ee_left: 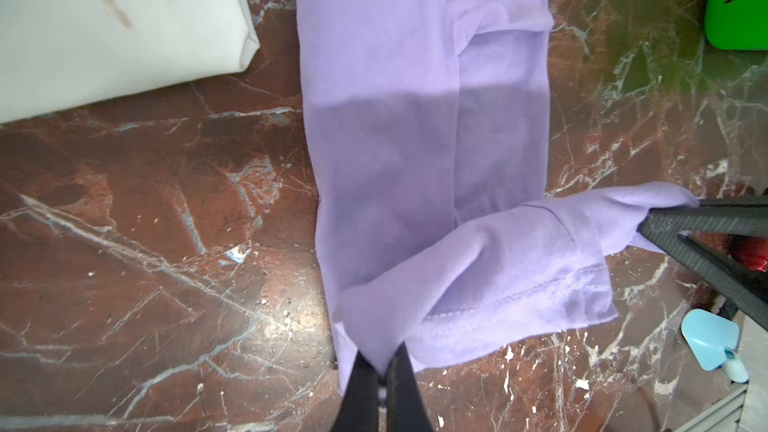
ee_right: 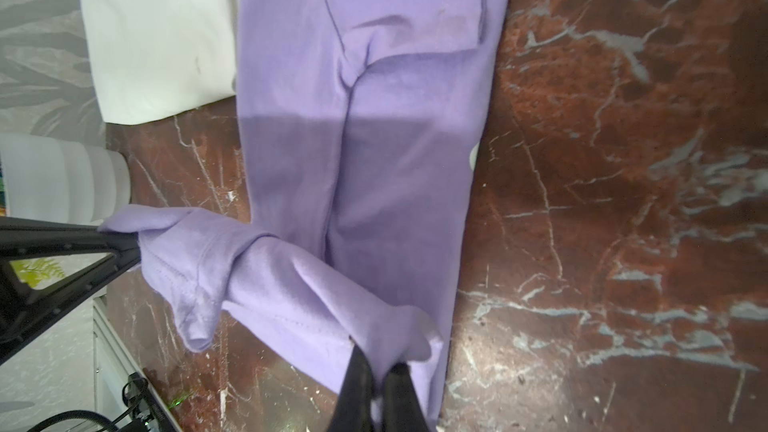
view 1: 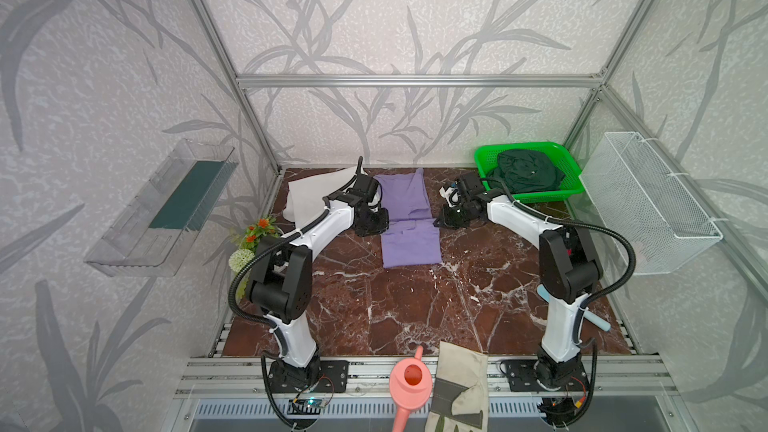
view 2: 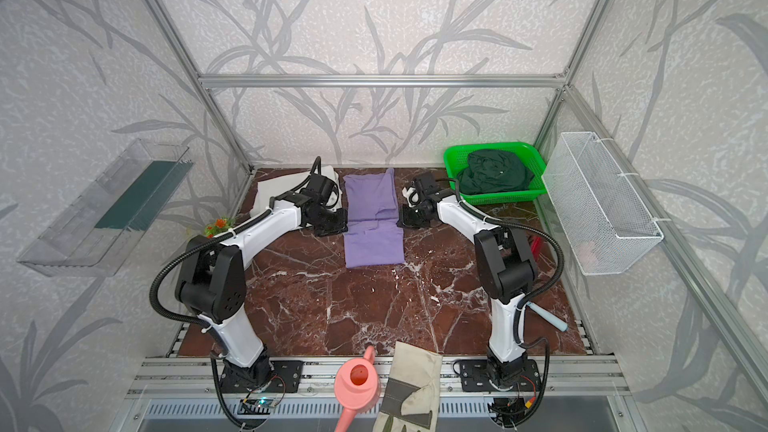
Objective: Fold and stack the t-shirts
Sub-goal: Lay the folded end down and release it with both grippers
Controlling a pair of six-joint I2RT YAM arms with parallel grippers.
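Note:
The lavender t-shirt (view 1: pixel 409 238) (view 2: pixel 372 243) lies as a long narrow strip on the marble table in both top views. My left gripper (ee_left: pixel 384 361) is shut on one hem corner of it (ee_left: pixel 478 276), at the strip's left edge (view 1: pixel 380 224). The right gripper (ee_right: pixel 380 361) is shut on the opposite corner (ee_right: pixel 266 276), at the right edge (view 1: pixel 440 222). The pinched hem hangs lifted across the strip's middle. A folded white t-shirt (view 1: pixel 313 195) rests at the back left. The dark green t-shirt (view 1: pixel 525 172) sits crumpled in a basket.
A green basket (view 1: pixel 486 164) stands at the back right. A white wire basket (view 1: pixel 648 201) hangs on the right wall and a clear shelf (view 1: pixel 162 209) on the left wall. Artificial flowers (view 1: pixel 253 234), a pink watering can (view 1: pixel 409 384) and a work glove (view 1: pixel 461 388) lie near the edges.

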